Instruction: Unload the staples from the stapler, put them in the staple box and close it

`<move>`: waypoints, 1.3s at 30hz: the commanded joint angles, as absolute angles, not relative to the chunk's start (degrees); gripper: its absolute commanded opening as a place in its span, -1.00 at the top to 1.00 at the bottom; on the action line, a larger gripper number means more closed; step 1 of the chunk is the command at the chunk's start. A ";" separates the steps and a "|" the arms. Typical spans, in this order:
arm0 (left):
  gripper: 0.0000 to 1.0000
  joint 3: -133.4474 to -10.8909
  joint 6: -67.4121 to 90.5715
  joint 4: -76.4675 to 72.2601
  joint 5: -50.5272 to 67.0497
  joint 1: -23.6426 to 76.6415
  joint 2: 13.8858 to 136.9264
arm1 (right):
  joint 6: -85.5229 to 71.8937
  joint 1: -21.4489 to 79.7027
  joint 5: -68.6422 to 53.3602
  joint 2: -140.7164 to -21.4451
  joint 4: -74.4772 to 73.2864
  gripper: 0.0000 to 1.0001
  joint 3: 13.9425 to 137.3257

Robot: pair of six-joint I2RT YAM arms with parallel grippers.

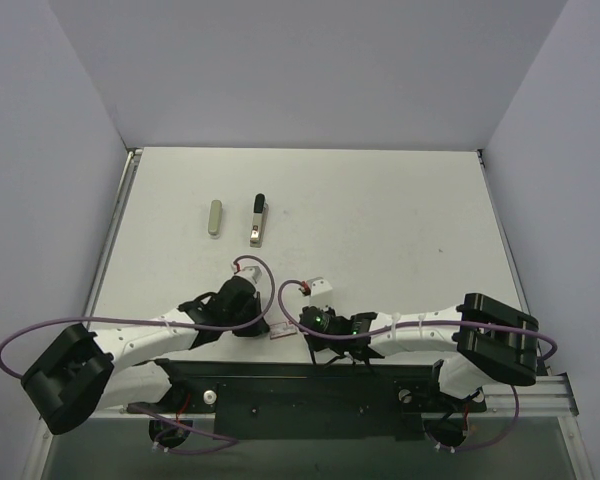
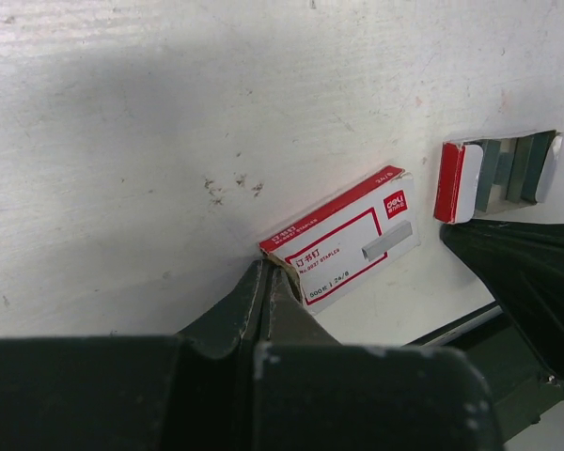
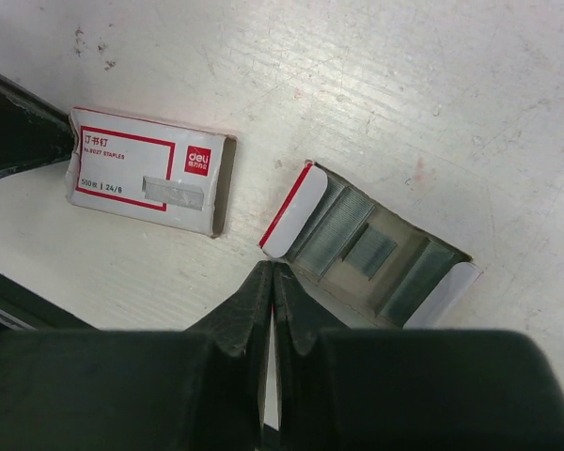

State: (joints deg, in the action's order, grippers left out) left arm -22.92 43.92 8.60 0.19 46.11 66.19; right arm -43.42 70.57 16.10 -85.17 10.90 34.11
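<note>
Your left gripper (image 2: 268, 282) closed at the red-and-white box (image 2: 343, 240), right gripper (image 3: 273, 282) closed beside staple tray (image 3: 367, 249), stapler (image 1: 257, 222) well apart.

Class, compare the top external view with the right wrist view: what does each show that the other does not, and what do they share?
Only the top view: the stapler lying far back, a short grey piece to its left, and both whole arms. Only the right wrist: staple strips inside an open tray, and the print on the box. Both: the white table, the red-and-white box, and the right gripper, jaws shut, close to that box.
</note>
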 commanded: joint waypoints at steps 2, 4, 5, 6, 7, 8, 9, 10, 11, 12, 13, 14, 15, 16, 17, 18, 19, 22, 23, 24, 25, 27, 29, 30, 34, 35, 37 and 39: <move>1.00 -24.43 41.31 9.05 -1.14 46.41 70.04 | -41.57 69.87 17.49 -84.91 7.30 1.00 35.42; 1.00 -24.78 41.22 8.26 -0.70 46.32 71.18 | -41.40 70.05 17.14 -83.86 6.60 1.00 35.42; 1.00 -24.79 41.22 7.65 -0.53 46.32 71.54 | -41.40 70.05 16.53 -83.24 6.24 1.00 35.42; 1.00 -24.87 41.13 7.39 -0.27 46.41 72.15 | -41.48 70.05 16.52 -82.19 5.46 1.00 35.42; 1.00 -24.87 41.05 7.12 0.00 46.41 72.51 | -41.48 70.22 16.35 -81.57 5.01 0.98 35.33; 1.00 -25.05 41.13 6.95 0.00 46.41 72.94 | -41.83 70.22 16.26 -79.74 4.40 0.93 34.98; 1.00 -25.05 41.05 6.77 0.00 46.32 73.30 | -41.92 70.40 16.17 -77.63 4.05 0.83 34.81; 1.00 -24.96 41.04 6.59 0.00 46.41 73.47 | -42.10 70.40 16.00 -76.65 3.35 0.76 34.46; 1.00 -24.96 41.04 6.50 0.00 46.41 73.48 | -42.10 70.49 15.65 -74.47 3.08 0.72 34.28; 1.00 -25.05 40.96 6.33 0.00 46.41 73.56 | -42.27 70.58 15.64 -73.40 2.12 0.65 33.93; 1.00 -24.96 40.87 6.33 0.00 46.41 73.39 | -42.45 70.66 16.17 -71.39 0.80 0.62 33.75; 1.00 -25.05 40.78 6.33 0.00 46.49 73.39 | -42.71 70.66 16.69 -70.50 0.18 0.57 33.58; 1.00 -25.05 40.78 6.33 0.00 46.32 73.48 | -43.06 70.58 18.09 -68.84 -2.35 0.55 33.49; 1.00 -25.05 40.61 6.24 0.00 46.49 73.39 | -43.24 70.49 19.06 -68.04 -3.16 0.49 33.40; 1.00 -24.96 40.61 6.24 0.00 46.49 73.48 | -43.50 70.05 20.20 -67.07 -4.99 0.46 33.22; 1.00 -25.05 40.52 6.15 0.00 46.41 73.48 | -43.77 69.44 21.17 -66.63 -5.71 0.43 33.05; 1.00 -25.05 40.52 6.24 0.00 46.49 73.48 | -44.20 69.00 21.44 -65.84 -6.67 0.42 32.61; 1.00 -25.14 40.43 6.15 0.00 46.41 73.48 | -45.43 66.54 21.71 -64.87 -7.21 0.35 31.03; 1.00 -25.05 40.34 6.15 0.00 46.41 73.39 | -46.14 65.92 21.71 -64.43 -7.21 0.35 30.33; 1.00 -24.96 40.34 6.15 0.00 46.41 73.21 | -46.58 65.22 21.71 -64.25 -7.21 0.35 29.80; 1.00 -24.87 40.34 6.15 0.00 46.49 73.21 | -47.28 64.69 21.71 -63.99 -7.12 0.35 29.19; 1.00 -24.79 40.34 6.15 0.00 46.49 72.95 | -47.98 63.99 21.53 -63.55 -6.77 0.35 28.48; 1.00 -24.79 40.25 6.15 0.00 46.41 72.86 | -48.43 63.63 21.53 -63.46 -6.59 0.38 27.86; 1.00 -24.79 40.25 6.15 0.00 46.41 72.86 | -48.60 63.37 21.62 -63.54 -6.59 0.39 27.77; 1.00 -24.79 40.25 5.89 0.00 46.41 73.04 | -50.18 62.67 21.45 -64.33 -5.80 0.47 27.07; 1.00 -24.79 40.34 5.80 0.00 46.41 73.12 | -50.71 62.67 21.36 -64.42 -5.28 0.47 26.81; 1.00 -24.61 40.25 5.71 0.00 46.49 73.21 | -51.41 62.14 20.66 -64.86 -4.31 0.46 26.46; 1.00 -24.61 40.17 5.71 0.00 46.49 73.21 | -51.85 62.05 20.22 -65.30 -3.17 0.43 26.28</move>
State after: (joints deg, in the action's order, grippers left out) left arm -25.34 41.67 3.29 0.95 46.19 72.03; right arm -49.56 62.65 19.46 -64.71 -4.51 26.98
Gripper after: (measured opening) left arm 0.021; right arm 0.270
